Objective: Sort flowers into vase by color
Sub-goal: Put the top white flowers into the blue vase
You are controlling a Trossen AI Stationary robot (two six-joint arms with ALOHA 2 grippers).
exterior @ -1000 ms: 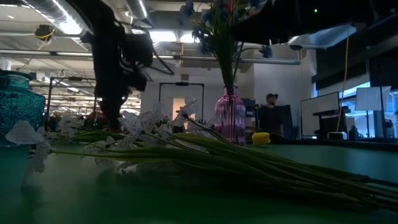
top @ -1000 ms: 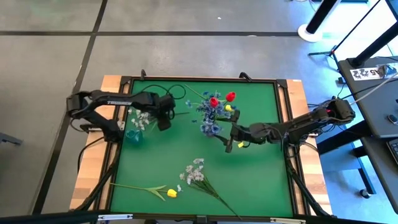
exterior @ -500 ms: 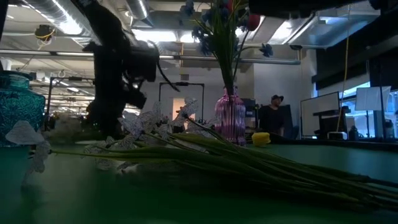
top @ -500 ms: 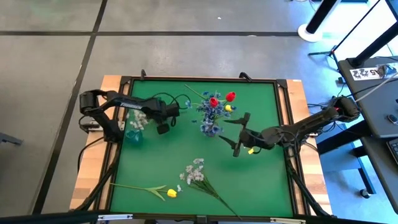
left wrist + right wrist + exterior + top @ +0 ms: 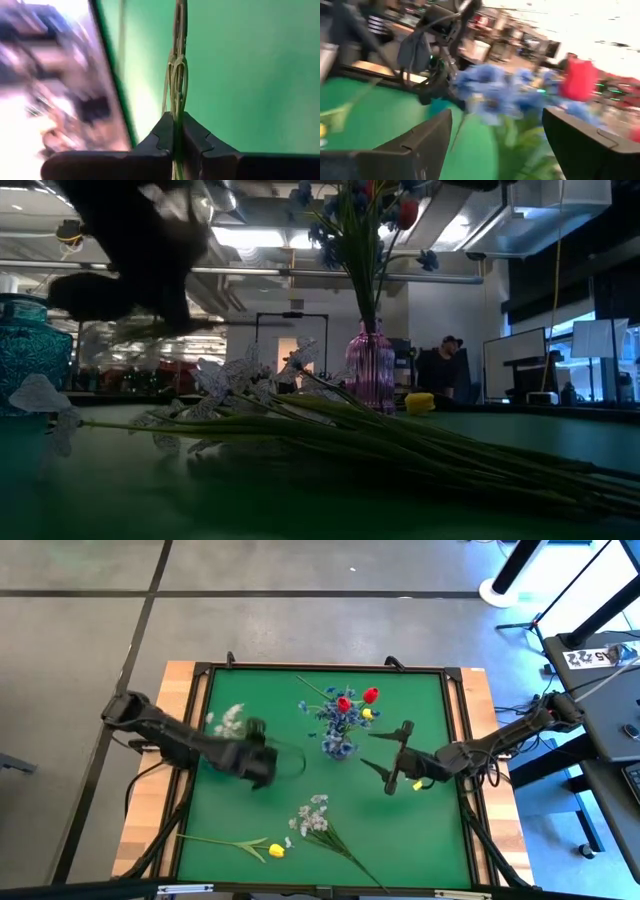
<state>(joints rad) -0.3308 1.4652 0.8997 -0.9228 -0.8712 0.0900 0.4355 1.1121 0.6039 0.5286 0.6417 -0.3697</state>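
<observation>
Left gripper now clamped on thin green stems of white spray, still near teal vase, over mat centre-left; spray lifted, sorting restarts; right gripper wide, empty, beside pink vase.

Your high view looks straight down on the whole green table. Your low view sits at tabletop height, close behind the white spray, facing the room. Both share the pink vase. Your wrist views look forward past their own fingers.
</observation>
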